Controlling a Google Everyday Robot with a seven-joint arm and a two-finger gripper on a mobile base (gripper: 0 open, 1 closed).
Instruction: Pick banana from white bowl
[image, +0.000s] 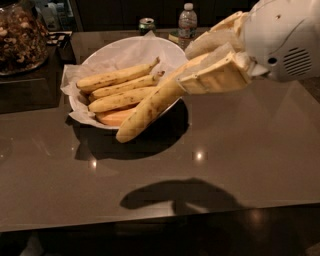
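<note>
Cream two-finger gripper (192, 67) upper right, clamped around long speckled yellow banana (150, 107), tilted over wide white paper-lined bowl (131, 38)

Matt plastic gripper (186, 68), clasping speckled banana (149, 108), above glossy table (250, 150).

Kitchen or break-room snack counter, on the evidence: glossy dark countertop (250, 150); glass jar of nuts (20, 37); drink can (146, 25); water bottle (187, 22); white bowl (170, 45) of fruit; gripper (195, 65) over its right rim, clamped on the banana (150, 107).
</note>
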